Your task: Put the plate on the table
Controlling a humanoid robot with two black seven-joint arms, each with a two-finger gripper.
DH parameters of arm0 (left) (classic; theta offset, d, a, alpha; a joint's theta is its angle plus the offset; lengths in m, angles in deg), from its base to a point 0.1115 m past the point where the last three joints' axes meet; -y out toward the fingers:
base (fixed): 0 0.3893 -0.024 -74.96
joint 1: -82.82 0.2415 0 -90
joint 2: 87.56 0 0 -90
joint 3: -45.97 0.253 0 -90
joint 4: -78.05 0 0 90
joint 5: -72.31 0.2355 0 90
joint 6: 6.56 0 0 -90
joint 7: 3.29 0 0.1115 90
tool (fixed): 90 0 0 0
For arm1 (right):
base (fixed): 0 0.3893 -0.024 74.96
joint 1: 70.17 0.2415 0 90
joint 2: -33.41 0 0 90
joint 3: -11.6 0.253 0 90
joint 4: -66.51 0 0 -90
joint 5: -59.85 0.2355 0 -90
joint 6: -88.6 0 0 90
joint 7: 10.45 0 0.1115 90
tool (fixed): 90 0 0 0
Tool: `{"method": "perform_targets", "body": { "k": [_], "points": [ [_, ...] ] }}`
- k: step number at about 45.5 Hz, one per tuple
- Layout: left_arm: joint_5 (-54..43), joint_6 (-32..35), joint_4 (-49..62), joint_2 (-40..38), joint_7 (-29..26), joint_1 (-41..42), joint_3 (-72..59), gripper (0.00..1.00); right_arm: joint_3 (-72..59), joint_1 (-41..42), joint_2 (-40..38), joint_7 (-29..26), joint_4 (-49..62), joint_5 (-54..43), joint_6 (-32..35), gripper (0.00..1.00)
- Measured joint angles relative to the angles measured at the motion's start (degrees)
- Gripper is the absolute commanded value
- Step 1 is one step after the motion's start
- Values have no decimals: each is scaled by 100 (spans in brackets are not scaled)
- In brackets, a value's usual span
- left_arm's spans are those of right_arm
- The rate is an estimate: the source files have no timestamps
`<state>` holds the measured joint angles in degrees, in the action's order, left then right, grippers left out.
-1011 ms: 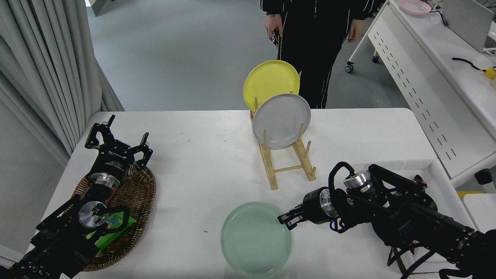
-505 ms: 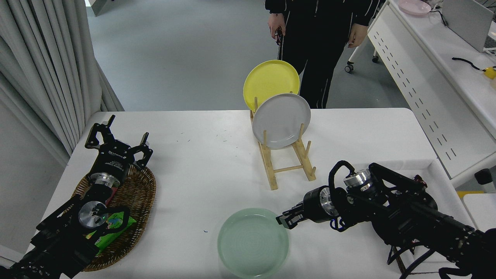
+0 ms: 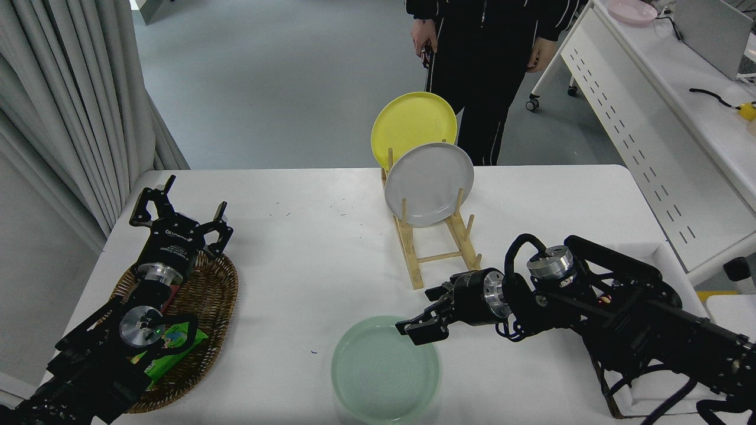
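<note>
The round, glossy, pale mint-green plate [image 3: 385,370] lies flat on the large white counter [image 3: 307,260], near its front edge and in front of the wooden dish rack [image 3: 440,251]. That rack carries an upright grey plate [image 3: 429,184] and a yellow plate [image 3: 413,124] behind it. Judging by its sheen and even shape, the mint plate is stiff, fairly light and slick, and could chip if dropped. The shallow raised rim is the natural place to take hold, pinched from the side, since the flat middle offers nothing to grip.

The right end effector [image 3: 426,321] hovers over the plate's upper right rim with its fingers spread apart and nothing between them. It seems clear of the rim, though whether a fingertip grazes it is hard to tell. With the plate flat on the counter and the fingers apart, the placing looks done. The left end effector [image 3: 177,215] is parked, fingers splayed and empty, over a woven wicker basket [image 3: 218,289] at the lower left.
</note>
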<state>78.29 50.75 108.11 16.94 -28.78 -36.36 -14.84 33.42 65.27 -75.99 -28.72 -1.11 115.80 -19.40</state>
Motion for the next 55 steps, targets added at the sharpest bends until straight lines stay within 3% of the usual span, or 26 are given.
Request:
{"method": "perform_targets", "body": {
  "k": [9,17,35,55],
  "points": [
    [0,0,0,0,0,0,0,100,127,-207,-203,111,-102,-590,1077,100],
    [1,0,0,0,0,0,0,100,629,-504,-377,409,-126,-1352,1479,100],
    [0,0,0,0,0,0,-2,100,2941,-1463,-433,1783,-47,-3956,1650,100],
    [1,0,0,0,0,0,0,100,4436,-2547,-84,3077,308,-6607,1759,100]
  ]
}}
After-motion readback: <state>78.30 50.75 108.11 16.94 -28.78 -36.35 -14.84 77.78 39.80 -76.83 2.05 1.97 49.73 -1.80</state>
